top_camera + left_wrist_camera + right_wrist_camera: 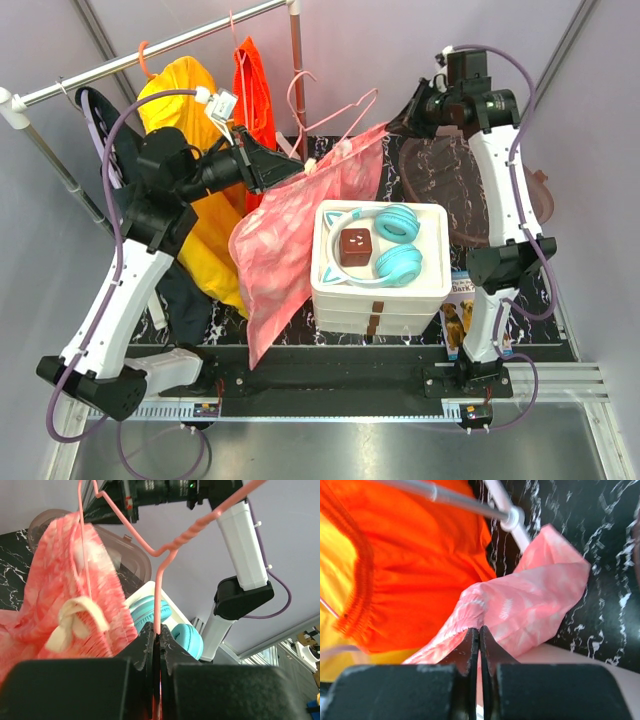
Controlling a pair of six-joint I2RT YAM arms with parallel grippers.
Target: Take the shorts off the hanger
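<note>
The pink patterned shorts hang stretched between my two grippers above the table. The pink wire hanger rises above the waistband. My left gripper is shut on the hanger's wire, with the gathered waistband and its cream drawstring just left of it. My right gripper is shut on the shorts' right end, pinching a fold of cloth. The hanger's twisted neck and hook show in the left wrist view.
A clothes rail at the back holds yellow and orange garments. A white stacked box with teal headphones and a brown cube stands beside the shorts. A brown lidded tub stands at the right.
</note>
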